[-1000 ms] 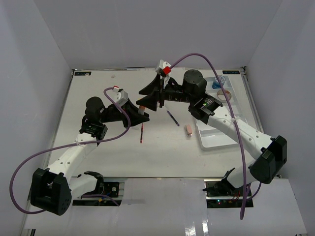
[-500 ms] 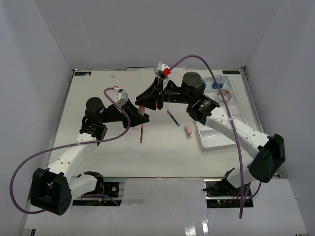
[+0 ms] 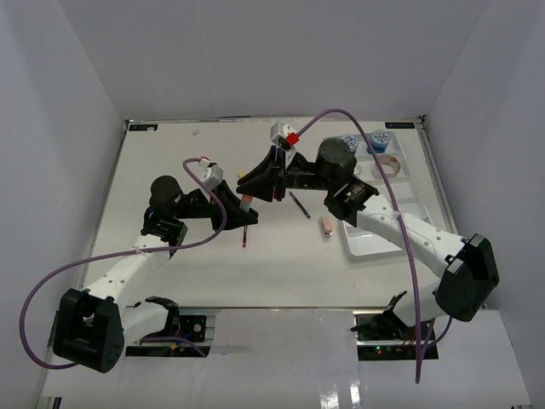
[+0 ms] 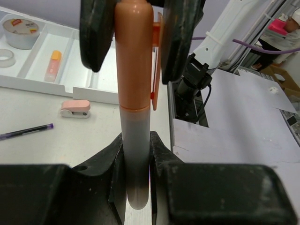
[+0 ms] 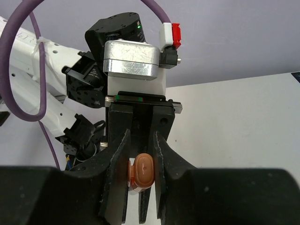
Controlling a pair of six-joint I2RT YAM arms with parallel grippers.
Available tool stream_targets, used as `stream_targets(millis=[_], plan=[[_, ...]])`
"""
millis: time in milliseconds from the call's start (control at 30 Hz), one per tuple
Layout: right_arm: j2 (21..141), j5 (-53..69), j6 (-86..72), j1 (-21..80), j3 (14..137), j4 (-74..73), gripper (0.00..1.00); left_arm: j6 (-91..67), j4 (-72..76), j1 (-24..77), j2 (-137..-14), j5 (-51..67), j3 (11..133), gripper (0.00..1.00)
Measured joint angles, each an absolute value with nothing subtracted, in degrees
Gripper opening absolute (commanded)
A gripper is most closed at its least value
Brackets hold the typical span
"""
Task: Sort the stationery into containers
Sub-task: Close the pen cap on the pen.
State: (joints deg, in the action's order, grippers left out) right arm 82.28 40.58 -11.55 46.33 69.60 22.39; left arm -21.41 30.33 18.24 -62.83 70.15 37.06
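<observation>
An orange-capped marker (image 4: 135, 70) with a grey-white barrel is held above the table between both arms. My left gripper (image 4: 136, 140) is shut on the barrel's end. My right gripper (image 5: 140, 138) is shut on the orange cap (image 5: 141, 171). In the top view the two grippers meet at the marker (image 3: 245, 203), left of the table's middle. The white divided tray (image 3: 375, 240) lies at the right, with two blue-white tubs (image 3: 379, 141) and a tape roll (image 3: 388, 164) at its far end. The left wrist view shows an orange-yellow piece (image 4: 53, 65) in one compartment.
On the table lie a red pen (image 3: 245, 234) just below the grippers, a dark purple pen (image 3: 299, 204) and a pink eraser-like piece (image 3: 326, 225) beside the tray. Purple cables arch over both arms. White walls close in the table on three sides.
The right gripper's jaws have closed onto the marker's orange cap. Both wrists shifted slightly; the left gripper kept its hold on the barrel.
</observation>
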Motion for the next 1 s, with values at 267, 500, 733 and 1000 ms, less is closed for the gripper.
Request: stream_targets(millis=[267,500,733,1000], plan=[[81.6,40.6,-11.4,47.6,67.0,26.7,0.08,-25.9,36.1,18.2,-63.9,73.8,36.2,0.0],[81.7,40.2,-11.5,47.8,66.0,29.4,0.08,-25.6,36.2,18.2,-64.5,74.8,37.2,0.0],[81.7,39.0,-11.1,47.8,65.9,30.4,0.08,-23.3,33.1,18.1,-64.7,74.7,39.7,0.0],[81.6,37.0,-9.6,47.7,66.6,29.5,0.08,-18.5,26.5,18.0,-65.3,74.0,43.1,0.0]])
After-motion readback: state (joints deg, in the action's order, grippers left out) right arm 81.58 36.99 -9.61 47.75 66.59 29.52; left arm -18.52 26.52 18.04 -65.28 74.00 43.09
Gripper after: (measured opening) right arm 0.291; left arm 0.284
